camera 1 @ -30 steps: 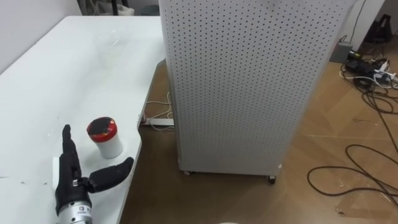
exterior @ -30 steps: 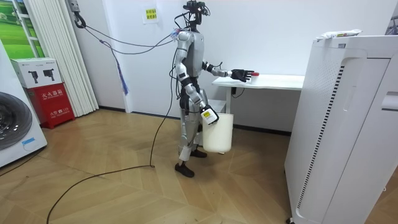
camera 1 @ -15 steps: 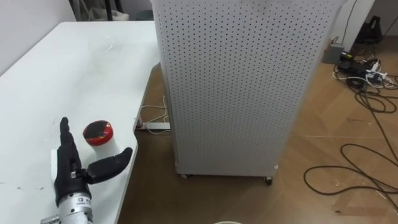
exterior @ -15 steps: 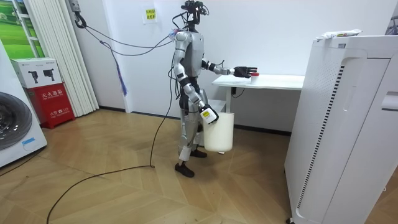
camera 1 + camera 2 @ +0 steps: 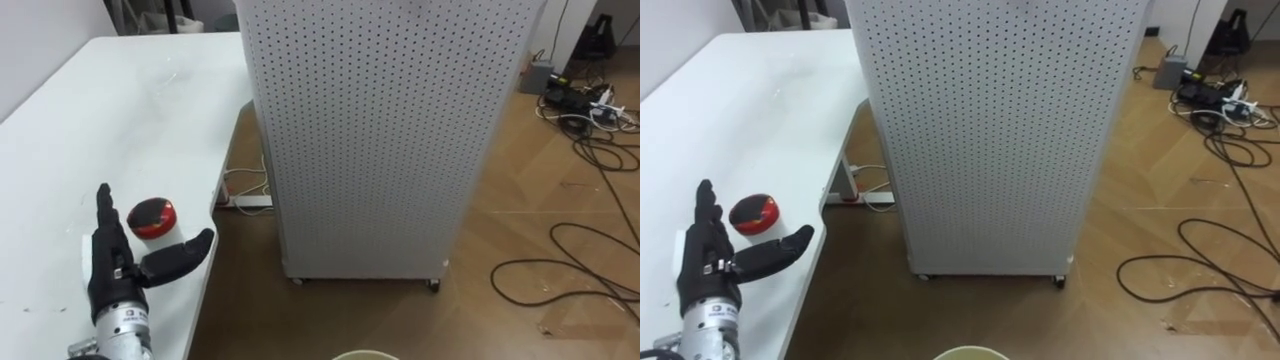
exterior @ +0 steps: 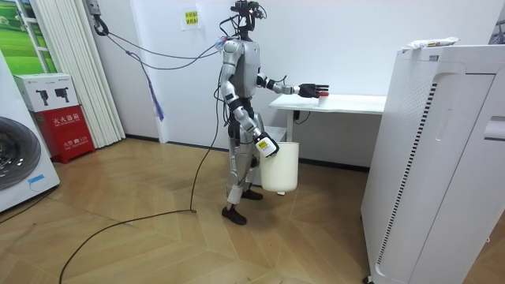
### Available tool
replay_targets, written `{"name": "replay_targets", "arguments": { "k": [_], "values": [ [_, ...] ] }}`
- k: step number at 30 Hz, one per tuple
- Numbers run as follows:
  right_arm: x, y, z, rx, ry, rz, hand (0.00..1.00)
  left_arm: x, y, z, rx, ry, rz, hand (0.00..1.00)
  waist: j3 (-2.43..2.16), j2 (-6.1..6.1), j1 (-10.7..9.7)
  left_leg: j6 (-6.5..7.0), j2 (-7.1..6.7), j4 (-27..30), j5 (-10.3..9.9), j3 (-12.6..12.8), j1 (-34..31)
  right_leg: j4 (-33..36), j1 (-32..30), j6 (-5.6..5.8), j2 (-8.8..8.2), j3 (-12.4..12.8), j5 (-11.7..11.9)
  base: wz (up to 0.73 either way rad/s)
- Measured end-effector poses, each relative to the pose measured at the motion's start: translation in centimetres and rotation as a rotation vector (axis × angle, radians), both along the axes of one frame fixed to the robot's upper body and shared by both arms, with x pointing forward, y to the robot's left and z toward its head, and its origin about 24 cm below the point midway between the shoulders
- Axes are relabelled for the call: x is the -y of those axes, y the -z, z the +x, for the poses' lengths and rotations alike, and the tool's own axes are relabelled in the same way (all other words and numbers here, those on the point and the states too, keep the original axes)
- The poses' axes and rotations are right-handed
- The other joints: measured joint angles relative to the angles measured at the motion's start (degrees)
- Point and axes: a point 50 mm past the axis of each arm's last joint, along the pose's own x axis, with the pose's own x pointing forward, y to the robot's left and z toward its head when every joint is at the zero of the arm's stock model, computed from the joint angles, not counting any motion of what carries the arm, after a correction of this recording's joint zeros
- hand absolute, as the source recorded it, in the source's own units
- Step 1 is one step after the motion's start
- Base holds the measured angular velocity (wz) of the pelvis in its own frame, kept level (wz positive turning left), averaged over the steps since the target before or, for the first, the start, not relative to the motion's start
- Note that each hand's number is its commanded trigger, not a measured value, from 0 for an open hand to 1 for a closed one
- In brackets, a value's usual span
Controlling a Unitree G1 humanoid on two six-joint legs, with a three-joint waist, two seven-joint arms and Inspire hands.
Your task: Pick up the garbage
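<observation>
Reaching over the white table [image 5: 120, 110] at the lower left of the left eye view, our robot's left hand [image 5: 112, 285] shows straight fingers and a thumb spread wide, closed on nothing. We see the garbage, a small white jar [image 5: 152, 218] with a red lid, standing near the table's edge between those fingers and the thumb; whether they touch it we cannot tell. A tall perforated white cabinet [image 5: 380, 130] stands at centre, with cables [image 5: 590, 120] on the wood floor at upper right. In the room view the robot stands at the table's end, its right hand [image 6: 263, 145] low, holding a white bucket [image 6: 279, 167] off the floor.
</observation>
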Motion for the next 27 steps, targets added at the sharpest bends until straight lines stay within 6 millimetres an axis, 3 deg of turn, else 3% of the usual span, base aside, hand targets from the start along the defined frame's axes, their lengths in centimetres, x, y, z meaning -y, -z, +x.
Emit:
{"name": "replay_targets", "arguments": {
  "k": [10, 18, 27],
  "values": [
    [-0.1, 0.3, -0.4, -0.050, -0.015, 0.008, 1.00, -0.3, 1.3, 0.0, -0.086, -0.006, -0.006, 0.00, 0.17, -0.38, -0.11, 0.00, 0.07, 0.14, 0.00, 0.83, 0.19, 0.97, -0.63, 0.00, 0.02, 1.14, 0.00, -0.04],
    [-0.1, 0.5, -0.9, -0.062, -0.015, 0.007, 1.00, 0.2, 0.0, 2.0, -0.055, 0.050, -0.041, 0.00, 0.15, -0.38, -0.15, 0.02, 0.08, 0.16, 0.00, 1.36, 0.35, 1.45, -0.86, -0.02, -0.03, 1.76, 0.01, -0.04],
    [-0.1, 0.7, -1.1, -0.085, -0.010, 0.005, 1.00, 0.2, 0.5, 2.1, -0.097, 0.075, -0.041, 0.00, 0.15, -0.44, -0.35, 0.02, 0.14, 0.03, 0.00, 2.26, 0.80, 1.86, -0.94, -0.01, -0.06, 2.60, 0.00, -0.04]
  ]
}}
